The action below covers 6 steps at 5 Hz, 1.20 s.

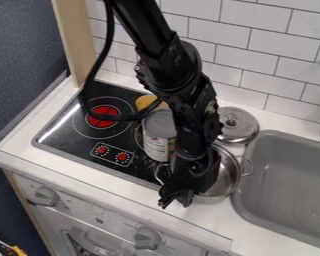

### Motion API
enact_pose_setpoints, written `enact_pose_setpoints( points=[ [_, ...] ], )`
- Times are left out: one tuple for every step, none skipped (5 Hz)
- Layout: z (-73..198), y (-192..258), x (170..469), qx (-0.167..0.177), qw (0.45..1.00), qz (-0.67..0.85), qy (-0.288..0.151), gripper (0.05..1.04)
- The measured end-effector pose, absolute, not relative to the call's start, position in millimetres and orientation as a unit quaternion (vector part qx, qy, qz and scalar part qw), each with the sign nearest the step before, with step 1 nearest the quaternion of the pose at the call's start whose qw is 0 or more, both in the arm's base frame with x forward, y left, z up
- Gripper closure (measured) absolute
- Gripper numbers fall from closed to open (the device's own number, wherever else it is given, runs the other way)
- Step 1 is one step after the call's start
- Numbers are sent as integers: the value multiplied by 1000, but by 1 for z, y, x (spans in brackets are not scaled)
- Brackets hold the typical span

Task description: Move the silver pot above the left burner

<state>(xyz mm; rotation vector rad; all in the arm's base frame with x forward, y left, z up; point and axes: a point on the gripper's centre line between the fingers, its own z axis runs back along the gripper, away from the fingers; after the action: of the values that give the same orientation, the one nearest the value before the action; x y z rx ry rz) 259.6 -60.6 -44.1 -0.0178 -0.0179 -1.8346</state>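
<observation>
Camera view: silver pot (227,176) right and slightly far of gripper (176,200), partly hidden behind it, between stove (52,143) and sink (287,170). Can't tell jaw opening or any hold. Left burner (103,116) is far-left; carry likely goes that way.

Arm (169,70) and gripper (176,197): black. Pot (227,176) and lid (237,126): silver. Cooktop (64,131): glossy black, grey border. Left burner (104,116): red centre, thin pale ring outlines. Small dials (122,157): red, framed by white outline. Can (157,145): grey top, pale label, dark print. Round item (144,101): yellow-orange. Counter (206,212): white. Sink (289,155): grey. Wall tiles (243,30): white, brick pattern, dark joints.
</observation>
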Motion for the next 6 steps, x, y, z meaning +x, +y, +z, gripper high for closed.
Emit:
enact_pose_setpoints(
  points=[
    [-32,-62,257,-3,600,-800,-25,999],
    [-13,-72,254,-18,578,-814,-57,1001],
    [16,-72,258,-11,574,-813,-96,1002],
    [43,-63,260,9,580,-804,-134,1002],
    [72,-38,265,31,614,-772,-162,1002],
    [87,-5,280,43,674,-716,-177,1005]
  ],
)
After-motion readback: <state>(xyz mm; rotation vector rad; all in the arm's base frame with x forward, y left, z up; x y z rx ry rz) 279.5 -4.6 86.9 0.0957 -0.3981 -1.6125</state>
